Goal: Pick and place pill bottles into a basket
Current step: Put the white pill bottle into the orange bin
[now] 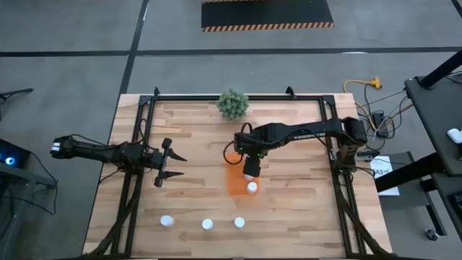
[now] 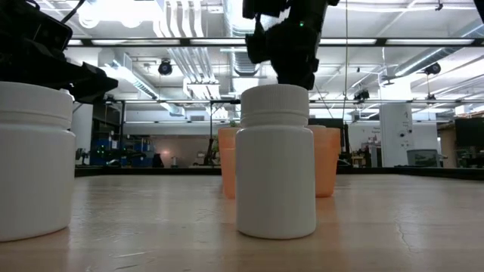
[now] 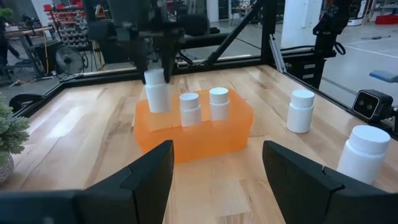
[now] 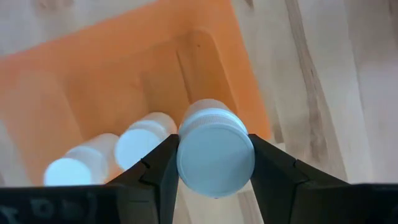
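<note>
Wooden table [image 1: 188, 137] beneath workshop ceiling.

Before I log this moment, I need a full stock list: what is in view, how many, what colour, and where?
pill bottles: six, white; three along the table's near edge, two in the basket, one held above it.
basket: one, orange, table centre.
plant: one, green, far edge.
table: one, light wood.
left gripper: open, empty, left of basket.
right gripper: shut on a bottle above the basket.
</note>
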Motion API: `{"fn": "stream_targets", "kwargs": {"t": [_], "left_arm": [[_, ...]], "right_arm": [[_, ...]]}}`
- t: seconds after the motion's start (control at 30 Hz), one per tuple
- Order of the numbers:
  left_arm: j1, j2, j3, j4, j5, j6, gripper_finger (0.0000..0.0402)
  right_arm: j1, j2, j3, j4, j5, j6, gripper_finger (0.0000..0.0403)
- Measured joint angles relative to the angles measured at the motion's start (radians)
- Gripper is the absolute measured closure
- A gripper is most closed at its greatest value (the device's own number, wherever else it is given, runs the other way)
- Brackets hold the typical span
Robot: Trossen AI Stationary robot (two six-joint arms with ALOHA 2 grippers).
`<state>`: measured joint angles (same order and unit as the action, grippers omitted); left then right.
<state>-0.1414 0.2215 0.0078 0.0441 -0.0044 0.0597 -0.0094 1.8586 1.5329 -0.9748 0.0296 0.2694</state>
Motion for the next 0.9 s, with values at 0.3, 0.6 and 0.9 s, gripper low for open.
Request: {"fn": "stream_targets", "kwargs": {"t": [0.3, 0.6, 0.9], "left_arm": [[0.0, -0.002, 0.0, -0.001, 0.0, 0.0, 0.0173], [0.0, -0.001, 0.0, -0.001, 0.0, 0.0, 0.0173], [0.0, -0.002, 0.0, 0.0, 0.0, 0.0, 0.0173]], "right_arm": [[-0.001, 0.049, -0.002, 0.016, 0.0, -0.025, 0.0255], [-0.006, 0.108, -0.005, 0.026, -0.001, -0.047, 0.0255], [-0.01, 0.136, -0.008, 0.039, -0.001, -0.064, 0.0248]]}}
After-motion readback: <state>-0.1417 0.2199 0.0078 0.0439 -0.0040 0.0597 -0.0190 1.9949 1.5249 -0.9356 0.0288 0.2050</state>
